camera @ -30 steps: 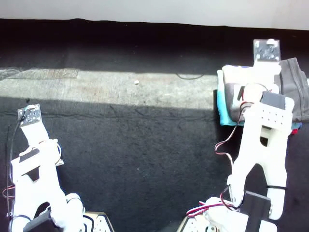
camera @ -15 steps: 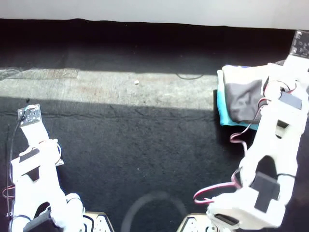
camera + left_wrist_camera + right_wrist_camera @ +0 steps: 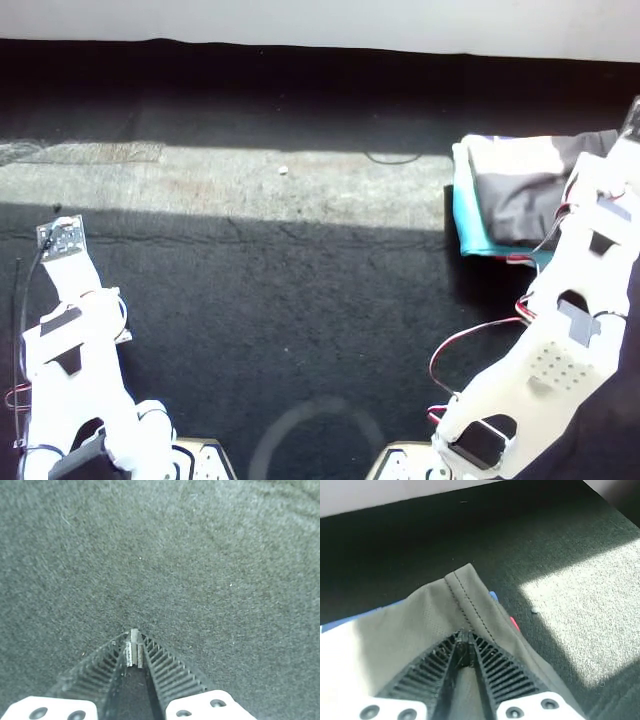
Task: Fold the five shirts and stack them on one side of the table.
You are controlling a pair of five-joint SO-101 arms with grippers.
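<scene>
While on shirt hem point(image 3: 466, 605), right fingers point(image 3: 492, 672) tight

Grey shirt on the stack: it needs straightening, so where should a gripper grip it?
Pinch the grey shirt at its stitched hem corner, coming from the bare table beyond it. That corner pokes past the blue layer beneath, so jaws can close on it alone; the right gripper sits shut there.
</scene>
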